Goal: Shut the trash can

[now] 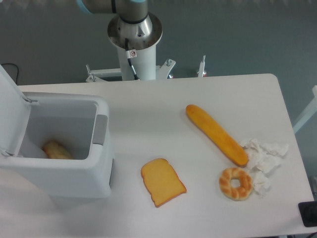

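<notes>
A: Where is the bin (74, 163)?

B: At the left end of the desk (148, 114), open. Its lid (11, 111) stands up on the bin's far-left side, hinged there, and a brownish bread-like piece (57, 150) lies inside. The grey latch tab (100, 130) sits on the rim opposite the hinge.

A: So which step is this?

B: By my reading, the very start: nothing touches the lid. The arm's base (134, 37) rises behind the desk, right of the bin, but the end effector is out of the frame, so I cannot tell whether it is open or closed.

A: And the next move?

B: Probably reaching behind the raised lid and pushing it down toward the tab until it lies flat.

A: What is it made of?

B: Smooth white plastic, boxy with rounded corners. Right of the bin lie a slice of toast (163, 181), a long baguette (216, 134), a ridged bagel (236, 183) and crumpled tissue (265, 153) beside it.
</notes>
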